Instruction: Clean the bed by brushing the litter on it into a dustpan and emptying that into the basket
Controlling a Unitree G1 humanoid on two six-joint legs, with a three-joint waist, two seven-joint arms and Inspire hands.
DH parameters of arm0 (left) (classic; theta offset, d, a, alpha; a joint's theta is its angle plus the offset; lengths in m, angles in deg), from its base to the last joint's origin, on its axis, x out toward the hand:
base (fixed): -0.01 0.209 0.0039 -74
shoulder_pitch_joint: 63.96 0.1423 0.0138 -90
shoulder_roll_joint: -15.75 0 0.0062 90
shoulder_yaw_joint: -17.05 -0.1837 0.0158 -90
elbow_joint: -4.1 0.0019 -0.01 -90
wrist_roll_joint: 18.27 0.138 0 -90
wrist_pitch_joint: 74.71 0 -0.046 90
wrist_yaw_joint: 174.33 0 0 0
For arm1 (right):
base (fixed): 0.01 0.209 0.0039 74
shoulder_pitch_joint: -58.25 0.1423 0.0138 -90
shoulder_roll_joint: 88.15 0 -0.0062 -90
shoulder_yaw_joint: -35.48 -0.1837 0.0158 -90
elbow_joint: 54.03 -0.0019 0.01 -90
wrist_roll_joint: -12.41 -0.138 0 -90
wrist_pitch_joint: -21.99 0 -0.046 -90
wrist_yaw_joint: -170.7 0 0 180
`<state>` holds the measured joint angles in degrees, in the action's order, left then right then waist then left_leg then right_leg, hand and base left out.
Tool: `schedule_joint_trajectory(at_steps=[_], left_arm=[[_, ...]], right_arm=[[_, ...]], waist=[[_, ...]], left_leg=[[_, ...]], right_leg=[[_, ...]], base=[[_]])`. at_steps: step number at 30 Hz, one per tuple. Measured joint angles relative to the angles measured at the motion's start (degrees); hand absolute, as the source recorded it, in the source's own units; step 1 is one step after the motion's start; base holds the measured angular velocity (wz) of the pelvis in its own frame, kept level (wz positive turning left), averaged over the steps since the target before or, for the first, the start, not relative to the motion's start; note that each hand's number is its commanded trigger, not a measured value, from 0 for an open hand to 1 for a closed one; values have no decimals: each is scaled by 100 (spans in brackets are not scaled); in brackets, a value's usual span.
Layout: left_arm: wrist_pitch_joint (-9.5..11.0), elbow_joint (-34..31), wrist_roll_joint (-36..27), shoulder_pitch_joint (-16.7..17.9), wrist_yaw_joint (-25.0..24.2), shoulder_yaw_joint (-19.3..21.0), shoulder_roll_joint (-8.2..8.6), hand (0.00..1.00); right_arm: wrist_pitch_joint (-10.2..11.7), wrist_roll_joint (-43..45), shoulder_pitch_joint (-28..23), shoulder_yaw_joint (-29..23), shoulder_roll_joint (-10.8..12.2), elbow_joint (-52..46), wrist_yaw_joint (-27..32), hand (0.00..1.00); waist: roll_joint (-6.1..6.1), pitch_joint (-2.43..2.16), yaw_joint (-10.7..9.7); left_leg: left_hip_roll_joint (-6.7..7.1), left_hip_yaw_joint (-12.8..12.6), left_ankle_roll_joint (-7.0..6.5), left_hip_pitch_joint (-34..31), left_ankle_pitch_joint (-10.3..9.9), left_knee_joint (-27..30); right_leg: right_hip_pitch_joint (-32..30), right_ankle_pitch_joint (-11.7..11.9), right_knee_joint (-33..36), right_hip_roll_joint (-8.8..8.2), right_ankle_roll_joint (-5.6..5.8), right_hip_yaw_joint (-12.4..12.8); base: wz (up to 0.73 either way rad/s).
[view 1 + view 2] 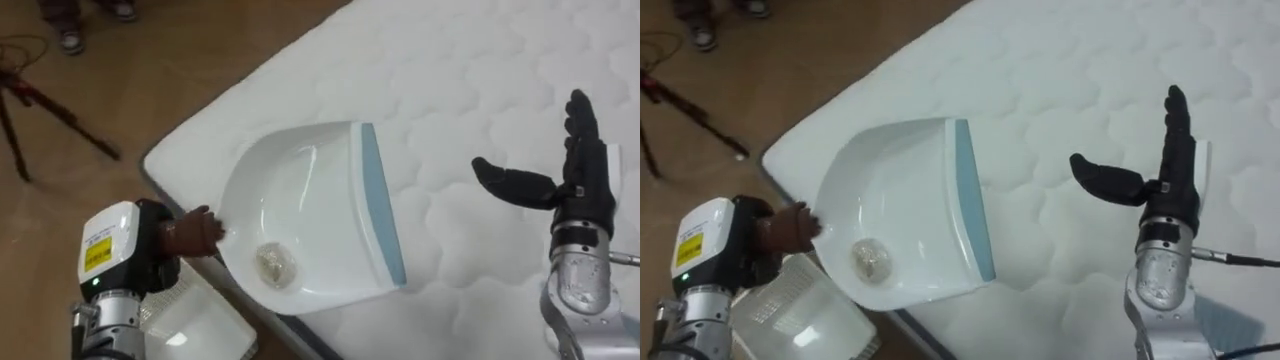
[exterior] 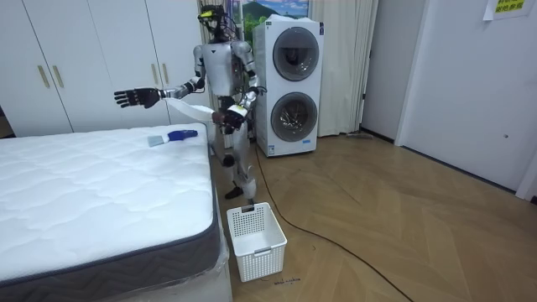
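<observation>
so the left hand (image 1: pixel 190 235) has its fingers wrapped on the dustpan (image 1: pixel 310 200) handle, crumpled wad (image 1: pixel 276 265) inside at 6 o'clock, white basket (image 1: pixel 200 325) below. right hand (image 1: pixel 570 185) fingers spread over the mattress (image 1: pixel 470 80).

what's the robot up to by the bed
The robot stands at the corner of the mattress. Its left hand grips a white dustpan with a blue lip over that corner, a small crumpled wad lying in it. Its right hand is open above the mattress, holding nothing. A blue brush lies on the mattress, and a white basket sits on the floor beside it.
</observation>
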<state>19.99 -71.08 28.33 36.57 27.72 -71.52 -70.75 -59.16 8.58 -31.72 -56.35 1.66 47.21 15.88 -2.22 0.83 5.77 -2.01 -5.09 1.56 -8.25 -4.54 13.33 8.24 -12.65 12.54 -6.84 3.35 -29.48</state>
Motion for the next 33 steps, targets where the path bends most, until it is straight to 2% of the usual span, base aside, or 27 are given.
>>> schedule_joint_trajectory(at_steps=[1,3,4,5,8,9,10,12,14,15,16,17,18,19,20,21,22,23,24,25,26,27,28,29,30,32,33], left_arm=[[38,1,1,-34,0,0,1,100],[73,41,-2,-150,0,-2,30,100],[72,59,-23,-174,0,-1,35,100],[69,89,-86,-202,-2,-2,38,100],[59,89,-104,-224,-2,3,48,100],[58,89,-104,-227,-1,14,49,100],[57,94,-100,-222,-6,5,54,100],[57,103,-93,-244,-8,-51,54,100],[56,102,-84,-269,-5,-104,55,100],[56,103,-85,-269,-2,-129,54,100],[56,102,-88,-269,-1,-132,54,100],[52,102,-100,-274,2,-134,54,100],[53,130,-98,-277,4,-135,54,100],[53,162,-103,-278,4,-127,53,100],[59,221,-103,-278,4,-129,38,100],[88,246,-136,-285,5,-128,41,100],[123,272,-225,-321,17,-139,37,100],[219,406,-437,-377,31,-167,15,100],[240,517,-631,-418,30,-178,7,100],[236,684,-734,-484,20,-230,9,100],[221,733,-750,-483,9,-242,24,100],[189,770,-751,-455,-9,-284,34,100],[173,771,-740,-446,-12,-303,34,100],[168,768,-715,-449,-4,-303,28,100],[167,773,-728,-468,0,-301,8,100],[166,775,-751,-512,5,-302,-5,100],[166,790,-772,-553,5,-303,-10,100]], right_arm=[[32,20,14,0,1,-3,61,0],[106,22,72,-7,-1,-2,111,0],[126,11,105,4,3,-2,111,0],[146,-19,161,10,3,-2,114,0],[158,-20,267,15,-6,-2,248,0],[158,0,277,41,-6,-2,280,0],[157,-2,267,62,5,-1,312,0],[161,7,267,55,21,-2,406,0],[177,12,268,47,20,-2,471,0],[177,13,263,48,22,-1,492,0],[177,13,257,53,23,-2,500,0],[176,18,256,68,26,-2,502,0],[175,25,253,82,40,-2,502,0],[175,23,247,99,56,-1,506,0],[176,26,159,115,82,-1,557,0],[173,30,27,84,85,2,655,0],[169,30,-2,46,94,7,694,0],[155,13,-65,63,107,11,763,0],[144,8,-92,80,140,11,758,0],[104,5,-186,88,168,12,744,0],[84,7,-221,84,167,11,703,0],[40,10,-251,56,167,11,645,0],[18,10,-257,44,167,11,642,0],[-15,9,-238,55,167,10,643,0],[-14,0,-213,71,171,20,623,0],[-12,-21,-83,69,170,215,622,0],[-12,-15,3,74,169,369,622,0]], waist=[[-9,4,-83],[-17,12,-130],[-15,12,-119],[-9,12,-101],[38,1,-112],[46,2,-128],[100,-1,-177],[171,-22,-273],[183,-30,-323],[200,-32,-333],[201,-31,-326],[233,-12,-276],[283,6,-193],[333,6,-201],[376,-12,-317],[231,-49,-497],[221,-50,-531],[229,-47,-490],[332,-23,-448],[318,-16,-527],[293,-22,-608],[257,-28,-725],[241,-39,-730],[201,-38,-662],[161,-29,-609],[75,-11,-549],[42,-4,-541]], left_leg=[[-76,-674,-138,-70,123,-4],[-119,-1304,-302,-181,251,-34],[-119,-1396,-336,-219,296,-43],[-93,-1460,-379,-279,379,-98],[-12,-1397,-415,-425,475,-127],[-48,-1521,-459,-513,439,48],[-100,-1662,-578,-579,335,281],[-59,-1640,-659,-583,227,333],[81,-1503,-705,-567,216,240],[125,-1455,-817,-559,214,204],[161,-1429,-845,-557,204,201],[246,-1192,-949,-585,160,204],[389,-797,-951,-598,160,207],[452,-584,-941,-596,167,210],[686,-10,-810,-548,254,136],[847,118,-640,-523,308,174],[686,-286,-589,-547,139,539],[271,-819,-554,-467,-419,1182],[54,-881,-467,-436,-801,1352],[190,-565,-663,-436,-890,1342],[282,-404,-705,-416,-855,1296],[425,-163,-784,-399,-720,1120],[490,-62,-806,-395,-639,1002],[524,4,-851,-392,-487,803],[563,121,-853,-399,-381,715],[631,303,-844,-425,-340,693],[702,470,-819,-481,-325,712]], right_leg=[[32,-12,3,6,-20,-297],[56,-55,-2,13,-89,-538],[57,-67,-7,6,-86,-607],[58,-89,-7,20,-87,-846],[85,-107,-20,-22,-89,-1430],[131,-108,-4,-40,-88,-1750],[242,-111,43,-7,-83,-2028],[274,-158,253,-39,-29,-2073],[177,-257,476,-169,-18,-1790],[94,-343,633,-246,-37,-1507],[19,-415,691,-291,-69,-1317],[-205,-577,789,-261,-172,-814],[-567,-632,848,-172,-252,-361],[-743,-590,863,-113,-246,-191],[-919,-425,845,4,-354,-35],[-867,-410,807,-156,-392,-338],[-781,-411,818,-268,-379,-618],[-600,-426,814,-313,-310,-922],[-413,-457,902,-286,-244,-1153],[-412,-485,1060,-258,-168,-1034],[-499,-484,1135,-243,-188,-756],[-803,-505,1361,-203,-227,69],[-960,-512,1421,-171,-230,446],[-1246,-499,1390,-149,-159,941],[-1360,-432,1247,-51,-58,1209],[-1440,-205,995,36,-61,1281],[-1427,-81,909,79,-214,1294]], base=[[142],[109],[87],[72],[60],[45],[50],[55],[35],[16],[8],[-18],[-19],[18],[83],[99],[64],[25],[42],[64],[99],[82],[79],[58],[71],[67],[65]])
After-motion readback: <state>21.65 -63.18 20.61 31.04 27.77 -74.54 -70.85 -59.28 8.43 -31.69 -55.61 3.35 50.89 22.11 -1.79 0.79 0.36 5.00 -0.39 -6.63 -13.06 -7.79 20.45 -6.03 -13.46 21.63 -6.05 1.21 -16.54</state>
